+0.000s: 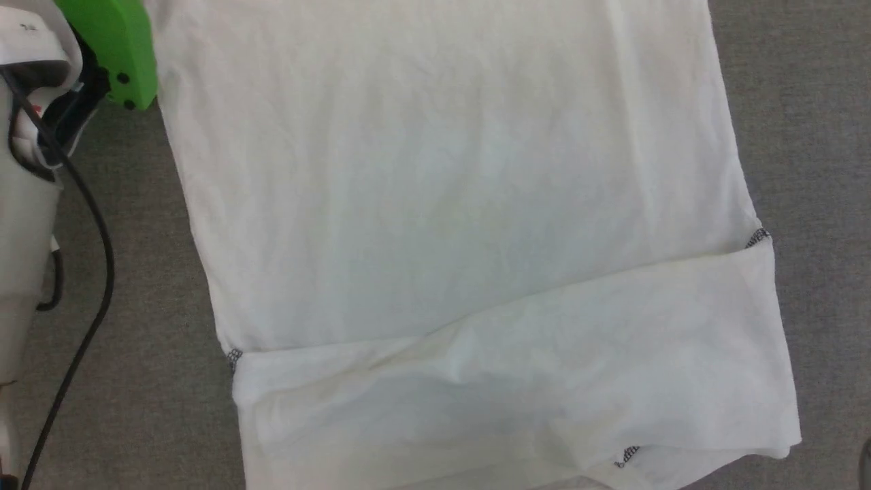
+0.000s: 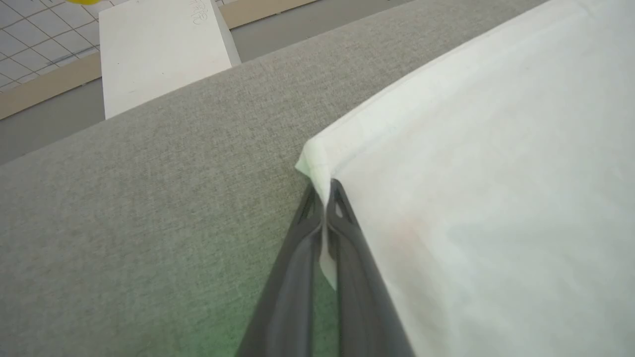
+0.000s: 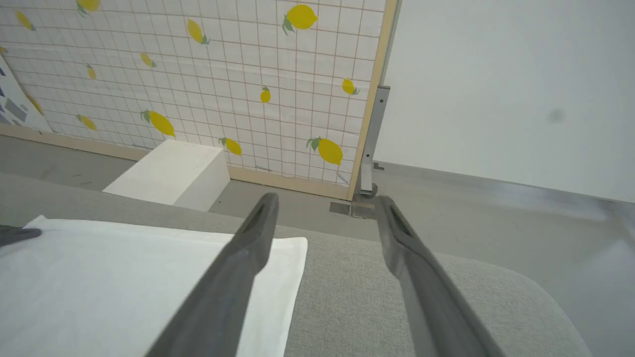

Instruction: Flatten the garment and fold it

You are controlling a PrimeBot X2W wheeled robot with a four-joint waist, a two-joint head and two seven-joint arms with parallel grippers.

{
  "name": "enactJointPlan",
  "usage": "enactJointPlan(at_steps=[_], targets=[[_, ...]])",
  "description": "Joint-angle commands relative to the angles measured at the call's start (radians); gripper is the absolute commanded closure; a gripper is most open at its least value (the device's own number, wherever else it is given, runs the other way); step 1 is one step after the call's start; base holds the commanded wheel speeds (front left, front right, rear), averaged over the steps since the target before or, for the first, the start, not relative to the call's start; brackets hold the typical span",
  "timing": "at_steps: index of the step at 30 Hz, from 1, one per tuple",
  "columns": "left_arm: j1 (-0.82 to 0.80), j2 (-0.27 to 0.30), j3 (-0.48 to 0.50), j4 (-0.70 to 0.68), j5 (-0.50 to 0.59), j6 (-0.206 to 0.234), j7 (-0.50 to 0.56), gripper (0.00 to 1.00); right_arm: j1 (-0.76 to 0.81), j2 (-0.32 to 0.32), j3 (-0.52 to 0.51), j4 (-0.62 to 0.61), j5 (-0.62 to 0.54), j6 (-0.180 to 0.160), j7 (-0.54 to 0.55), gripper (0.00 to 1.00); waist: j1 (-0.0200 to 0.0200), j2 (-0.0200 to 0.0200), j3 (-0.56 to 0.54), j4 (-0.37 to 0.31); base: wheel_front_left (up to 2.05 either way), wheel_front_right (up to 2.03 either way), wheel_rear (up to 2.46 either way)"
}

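Note:
The garment, a white thin T-shirt, lies spread flat on a grey fabric surface, with its near part folded over and grey zigzag stitching at the fold ends. In the left wrist view my left gripper is shut on a corner of the garment, pinching the hem between its dark fingers. In the right wrist view my right gripper stands open above the far right corner of the garment, with nothing between its fingers. At that view's left edge the tip of the other gripper rests at the garment's far left corner.
A white box stands on the floor beyond the grey surface, before a lemon-patterned tiled panel. The grey surface's rounded far edge drops to the floor. My pale left arm with a green part and a black cable lies left of the garment.

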Motion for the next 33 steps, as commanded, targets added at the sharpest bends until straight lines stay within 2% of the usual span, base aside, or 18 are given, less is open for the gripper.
enactJointPlan(at_steps=[1,3,9,17,23,29,30,31,32,33], targets=[[-0.002,-0.015,-0.009,0.007,-0.013,0.001,-0.008,1.00,-0.070,-0.002,-0.004,0.050,0.005,-0.001,0.063,0.00,-0.0001,0.0000,0.008,0.036,0.00,0.00,0.00],[-0.017,-0.031,-0.020,0.010,-0.012,-0.002,-0.016,1.00,-0.171,-0.007,-0.007,0.135,-0.006,-0.001,0.158,0.00,-0.0001,0.0000,0.016,0.058,0.00,0.00,0.00],[-0.068,-0.082,-0.060,0.019,-0.010,-0.012,-0.040,1.00,-0.374,0.020,-0.028,0.372,-0.126,-0.001,0.293,0.00,-0.0001,0.0000,0.050,0.131,0.00,0.00,0.00],[-0.116,-0.131,-0.121,0.028,-0.016,-0.023,-0.069,1.00,-0.409,0.066,-0.100,0.544,-0.276,-0.001,0.395,0.00,-0.0001,0.0000,0.097,0.215,0.00,0.00,0.00],[-0.139,-0.153,-0.162,0.036,-0.030,-0.027,-0.094,1.00,-0.433,0.092,-0.137,0.598,-0.346,-0.001,0.384,0.00,-0.0001,0.0000,0.127,0.263,0.00,0.00,0.00],[-0.158,-0.159,-0.192,0.051,-0.048,-0.028,-0.122,1.00,-0.450,0.091,-0.162,0.631,-0.406,-0.001,0.362,0.01,-0.0001,0.0000,0.150,0.289,0.00,0.00,0.00],[-0.161,-0.159,-0.197,0.056,-0.052,-0.028,-0.127,1.00,-0.451,0.093,-0.171,0.636,-0.419,-0.001,0.361,0.23,-0.0001,0.0000,0.152,0.292,0.00,0.00,0.00],[-0.163,-0.159,-0.200,0.061,-0.055,-0.028,-0.132,1.00,-0.451,0.094,-0.177,0.638,-0.431,-0.001,0.359,0.53,-0.0001,0.0000,0.153,0.294,0.00,0.00,0.00],[-0.165,-0.160,-0.205,0.067,-0.059,-0.029,-0.137,1.00,-0.451,0.095,-0.183,0.638,-0.443,-0.001,0.354,1.00,-0.0001,0.0000,0.153,0.295,0.00,0.00,0.00],[-0.167,-0.160,-0.209,0.072,-0.062,-0.029,-0.141,1.00,-0.452,0.096,-0.189,0.639,-0.452,-0.001,0.350,1.00,-0.0001,0.0000,0.152,0.296,0.00,0.00,0.00]])
